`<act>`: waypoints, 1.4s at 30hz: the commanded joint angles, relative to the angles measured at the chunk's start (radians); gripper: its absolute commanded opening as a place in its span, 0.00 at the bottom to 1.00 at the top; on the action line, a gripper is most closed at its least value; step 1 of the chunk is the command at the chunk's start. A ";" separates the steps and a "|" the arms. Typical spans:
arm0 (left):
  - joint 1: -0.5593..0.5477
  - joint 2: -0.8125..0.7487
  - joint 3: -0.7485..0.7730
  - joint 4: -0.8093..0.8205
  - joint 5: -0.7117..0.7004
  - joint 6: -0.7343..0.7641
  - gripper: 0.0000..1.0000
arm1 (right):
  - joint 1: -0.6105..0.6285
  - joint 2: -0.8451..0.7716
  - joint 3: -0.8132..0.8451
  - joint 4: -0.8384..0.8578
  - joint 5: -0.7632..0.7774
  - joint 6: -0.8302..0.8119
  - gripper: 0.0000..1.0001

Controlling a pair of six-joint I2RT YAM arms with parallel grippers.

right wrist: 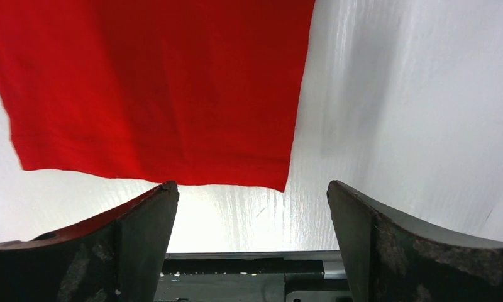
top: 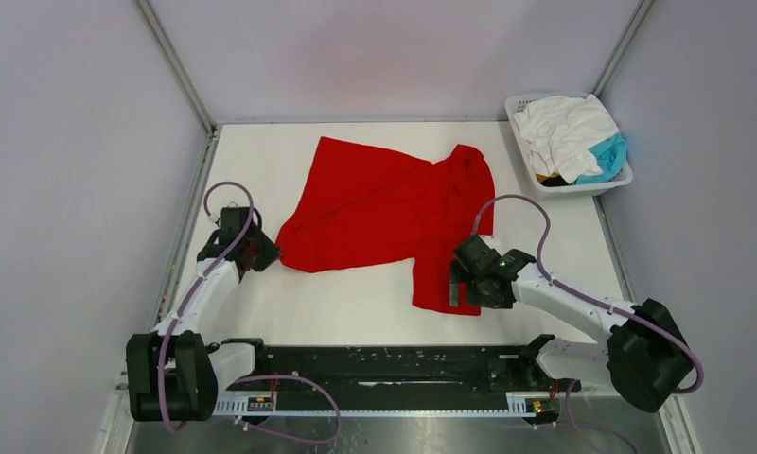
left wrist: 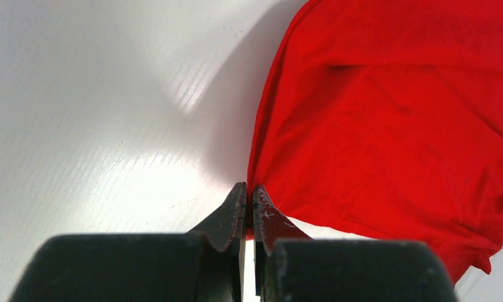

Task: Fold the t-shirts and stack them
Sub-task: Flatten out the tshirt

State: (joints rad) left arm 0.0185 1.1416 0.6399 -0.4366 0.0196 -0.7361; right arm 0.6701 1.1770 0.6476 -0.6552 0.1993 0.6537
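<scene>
- Red t-shirt [top: 384, 213] lies rumpled, half spread across the middle of the bench [top: 356, 303]; more shirts [top: 569, 132] wait in the basket [top: 573, 189] at the far right.
- Left fingers [left wrist: 233, 214] are pinched tight on its left corner.
- Right fingers [right wrist: 148, 220] gape wide, hovering just short of the near hem.
- It looks like the flattening step. Next, the right should nip that corner, then both pull taut.

white table [top: 356, 307] with crumpled red t-shirt [top: 375, 208] and white slotted basket [top: 575, 191]

one red t-shirt [top: 375, 213], one white t-shirt [top: 564, 128], one teal t-shirt [top: 609, 156], one basket [top: 588, 188]
</scene>
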 commanded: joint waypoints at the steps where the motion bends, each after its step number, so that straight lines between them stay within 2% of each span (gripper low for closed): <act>1: -0.013 -0.095 -0.031 -0.026 -0.041 -0.018 0.00 | 0.047 0.045 -0.012 -0.003 0.050 0.082 0.95; 4: -0.014 -0.123 -0.043 -0.029 -0.046 -0.020 0.00 | 0.078 0.093 -0.009 0.011 0.056 0.102 0.94; 16: -0.014 -0.123 -0.059 -0.005 -0.050 -0.027 0.00 | 0.106 0.217 -0.032 0.081 0.063 0.151 0.71; 22: -0.013 -0.126 -0.062 -0.006 -0.062 -0.023 0.00 | 0.105 0.296 -0.023 0.117 0.087 0.159 0.49; 24: -0.014 -0.126 -0.062 -0.006 -0.065 -0.022 0.00 | 0.106 0.307 -0.024 0.126 0.093 0.159 0.38; 26: -0.014 -0.125 -0.061 -0.005 -0.065 -0.022 0.00 | 0.106 0.305 -0.029 0.142 0.095 0.155 0.21; 31: -0.013 -0.131 -0.053 -0.002 -0.059 -0.015 0.00 | 0.105 0.227 -0.031 0.127 0.159 0.136 0.00; 34: -0.013 -0.165 -0.017 -0.003 -0.027 -0.016 0.00 | 0.104 0.120 -0.006 0.076 0.258 0.130 0.00; 42: -0.072 -0.345 0.205 -0.024 0.056 -0.050 0.00 | 0.101 -0.222 0.297 -0.119 0.547 0.018 0.00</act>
State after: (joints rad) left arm -0.0341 0.8864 0.6823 -0.4957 0.0196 -0.7662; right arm 0.7715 1.1065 0.7609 -0.6796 0.5152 0.7372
